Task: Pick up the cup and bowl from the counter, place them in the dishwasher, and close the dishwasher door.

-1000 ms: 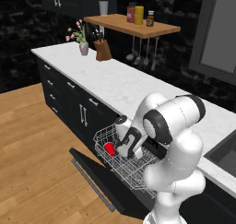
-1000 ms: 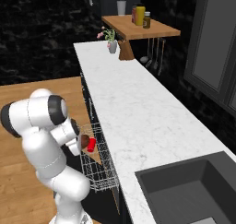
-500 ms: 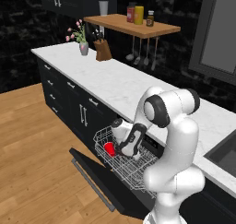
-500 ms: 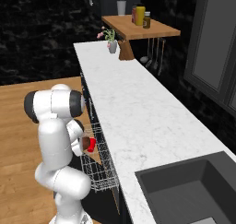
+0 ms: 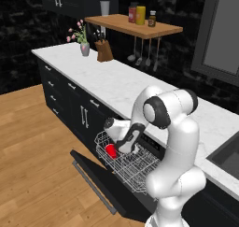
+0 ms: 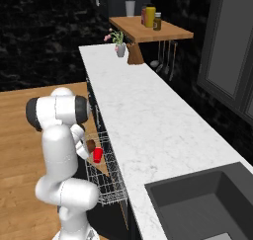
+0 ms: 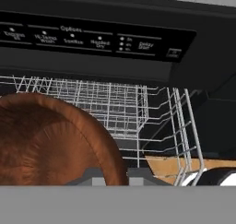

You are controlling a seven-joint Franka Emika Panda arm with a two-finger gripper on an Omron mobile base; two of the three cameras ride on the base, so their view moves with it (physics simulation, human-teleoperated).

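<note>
The dishwasher stands open, its black door [image 5: 95,177] folded down flat and the white wire rack [image 5: 135,171] pulled out over it. A red cup [image 5: 110,150] sits in the rack's left end, also visible as the cup [image 6: 98,155] from the other side. My gripper [image 5: 121,149] reaches down into the rack just right of the cup, shut on the dark brown bowl [image 6: 91,145]. In the hand view the fingertips show at the bowl's rim, with the rack [image 7: 120,103] and control strip [image 7: 92,38] beyond it.
The white marble counter [image 5: 116,81] runs above black cabinets [image 5: 70,97]. A knife block [image 5: 104,51] and flower vase [image 5: 84,47] stand at its far end under a wooden shelf [image 5: 135,26]. A sink [image 6: 207,204] lies to the right. Wood floor [image 5: 32,146] surrounds the door.
The arm's upper links have swung upright and the hand has moved a little toward the rack's far left end, carrying the bowl. The cup has stayed where it was.
</note>
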